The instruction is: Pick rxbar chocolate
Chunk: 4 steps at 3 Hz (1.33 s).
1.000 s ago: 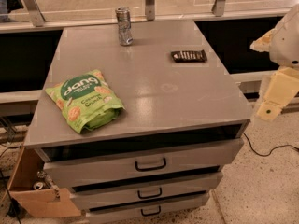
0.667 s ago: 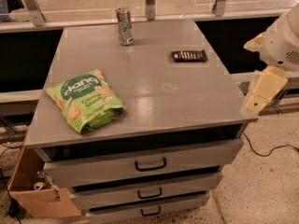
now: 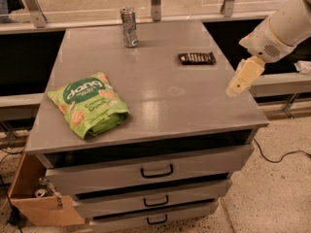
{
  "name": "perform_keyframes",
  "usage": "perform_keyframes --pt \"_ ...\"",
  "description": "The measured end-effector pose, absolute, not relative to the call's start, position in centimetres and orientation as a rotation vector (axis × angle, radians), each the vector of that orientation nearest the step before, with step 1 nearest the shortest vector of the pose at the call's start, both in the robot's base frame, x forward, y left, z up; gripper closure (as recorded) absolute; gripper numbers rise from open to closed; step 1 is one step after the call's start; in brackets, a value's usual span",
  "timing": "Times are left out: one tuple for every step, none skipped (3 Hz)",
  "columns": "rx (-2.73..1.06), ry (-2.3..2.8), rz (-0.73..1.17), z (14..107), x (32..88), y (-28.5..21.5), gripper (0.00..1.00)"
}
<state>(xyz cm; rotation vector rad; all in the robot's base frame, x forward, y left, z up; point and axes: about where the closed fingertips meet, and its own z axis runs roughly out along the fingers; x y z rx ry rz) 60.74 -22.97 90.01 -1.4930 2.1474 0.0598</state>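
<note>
robot gripper (image 3: 239,85) hanging over the right edge of a grey drawer cabinet (image 3: 146,110).
the rxbar chocolate (image 3: 197,58) lies flat at the back right of the top, apart from the gripper. a silver can (image 3: 129,27) stands at the back; a green dang bag (image 3: 88,104) lies front left. the gripper is spread wide open.

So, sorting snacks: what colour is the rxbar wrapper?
The rxbar chocolate is dark brown-black, pale lettering, camera view; gripper hangs to its right.
</note>
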Motion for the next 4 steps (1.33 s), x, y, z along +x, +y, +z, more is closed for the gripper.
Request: perform_keyframes --pt "-1.363 2.123 0.186 88.0 65.6 -22.3 0.0" --pt "-1.226 2.099 0.285 86.1 69.6 -21.2 0.0" --pt "-1.114 2.061 0.351 85.2 72.7 -19.9 0.0" --pt "-1.011 2.036 0.385 84.8 75.2 -19.1 0.0"
